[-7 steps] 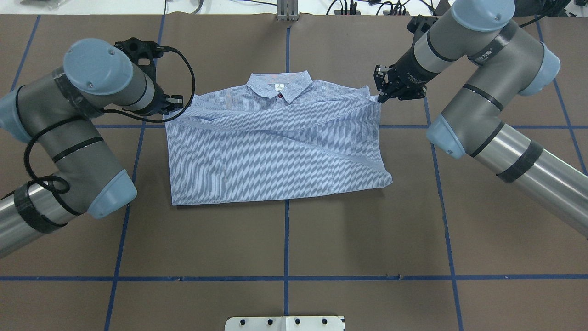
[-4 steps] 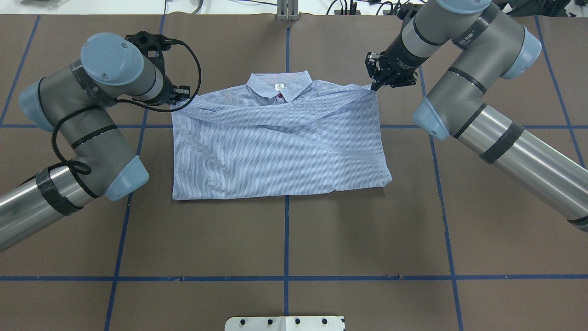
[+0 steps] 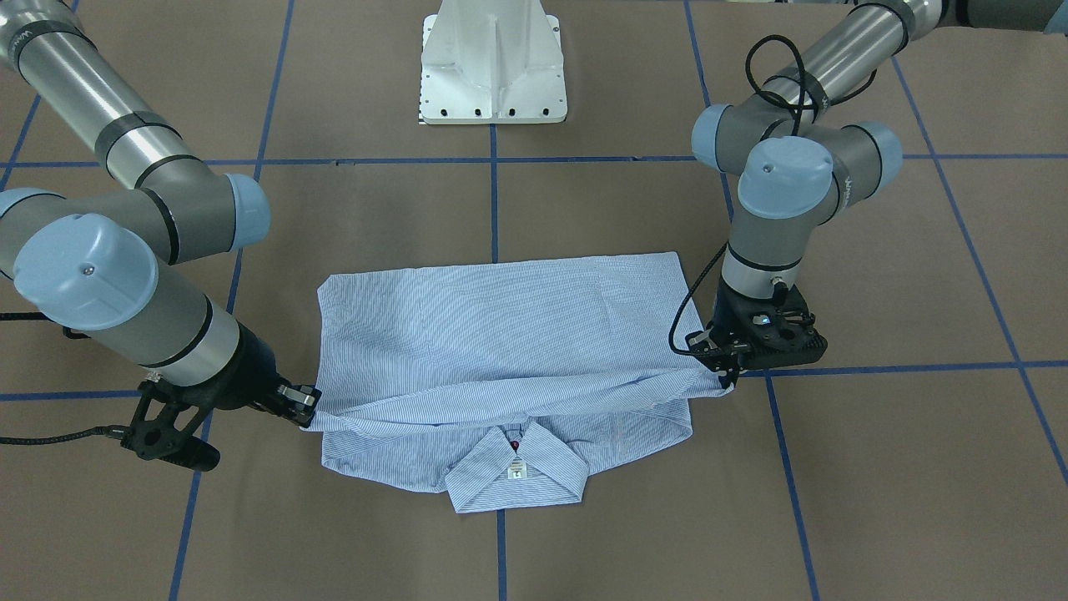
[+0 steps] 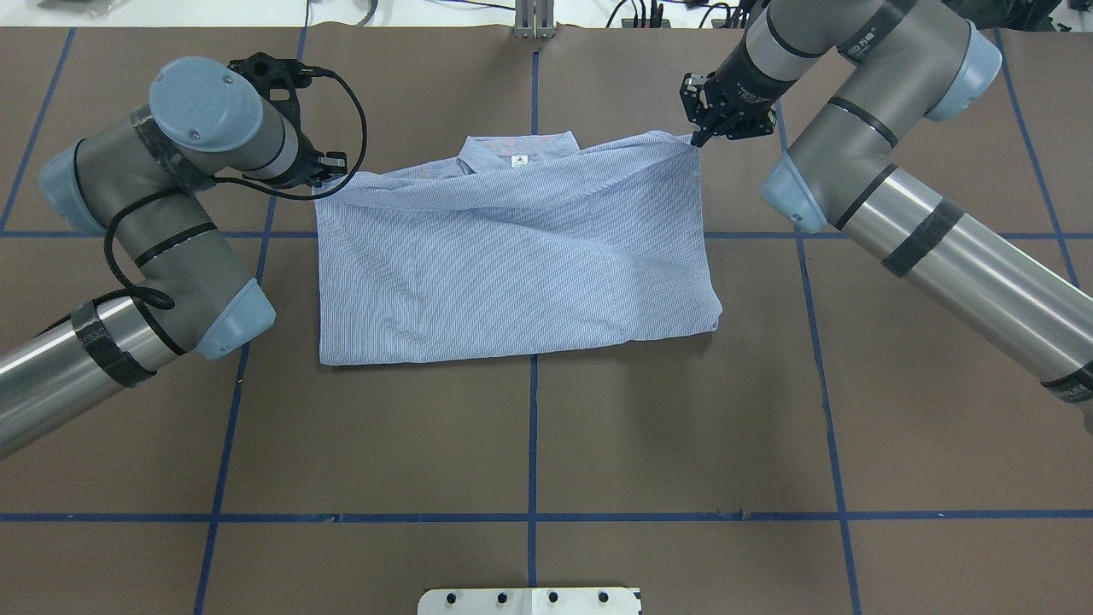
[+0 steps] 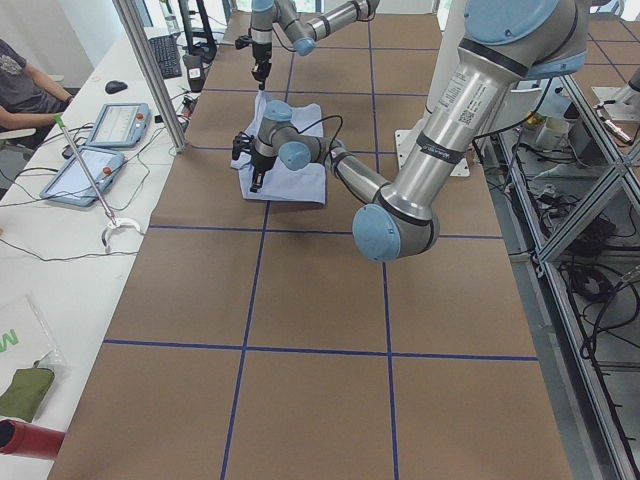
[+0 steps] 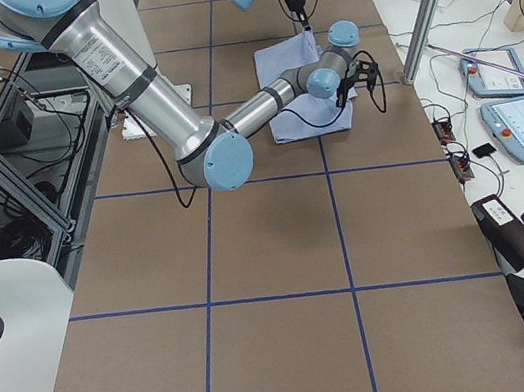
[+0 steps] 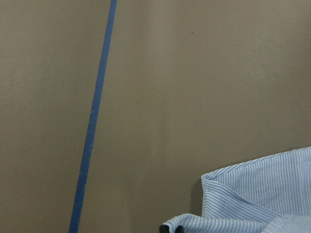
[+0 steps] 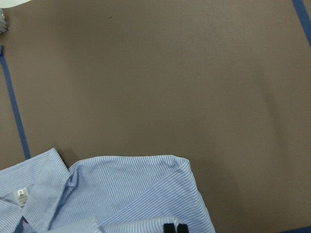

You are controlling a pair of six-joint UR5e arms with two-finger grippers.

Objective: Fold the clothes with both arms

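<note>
Pinching shirt [image 4: 512, 256] corners, both jaws

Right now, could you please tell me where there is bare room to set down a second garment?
The widest free patch is the brown table between the robot-side hem of the light blue striped shirt and the white base plate. It is crowded at the shirt's far corners, where the left arm's fingers and right arm's fingers pinch the cloth.

Neck label [image 8: 21, 193] on shirt [image 8: 138, 191]: "2"; other text illegible
</note>
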